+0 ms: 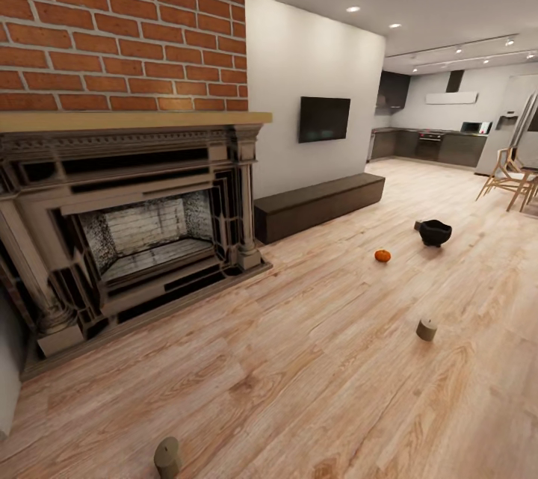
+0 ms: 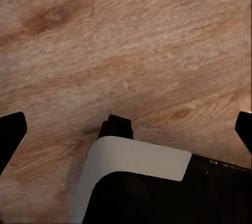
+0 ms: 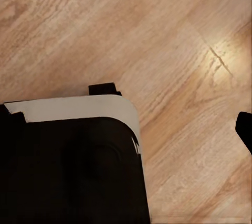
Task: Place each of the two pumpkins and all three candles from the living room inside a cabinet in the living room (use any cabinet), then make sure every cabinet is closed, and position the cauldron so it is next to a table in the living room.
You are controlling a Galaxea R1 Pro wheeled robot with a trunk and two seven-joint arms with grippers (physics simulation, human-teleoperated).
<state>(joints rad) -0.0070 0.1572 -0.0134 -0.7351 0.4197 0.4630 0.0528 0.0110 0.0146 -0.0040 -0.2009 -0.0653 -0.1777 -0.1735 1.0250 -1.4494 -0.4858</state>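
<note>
In the head view, one orange pumpkin (image 1: 382, 255) sits on the plank floor. Just beyond it stands the black cauldron (image 1: 435, 232), with a small grey-brown candle (image 1: 418, 225) beside it. Another candle (image 1: 427, 329) stands nearer on the right, and a third candle (image 1: 167, 458) at the bottom edge. The long dark cabinet (image 1: 321, 206) runs along the white wall under the TV, all fronts shut. My left gripper (image 2: 127, 132) hangs open over bare floor, as does my right gripper (image 3: 126, 132), of which one fingertip (image 3: 244, 129) shows. The table is partly in view at the far right.
A brick fireplace (image 1: 134, 232) with a dark carved surround fills the left. The black TV (image 1: 323, 119) hangs on the white wall. Wooden chairs (image 1: 512, 180) stand at far right, with a kitchen (image 1: 433, 143) behind. My white and black base (image 2: 136, 182) shows below the wrists.
</note>
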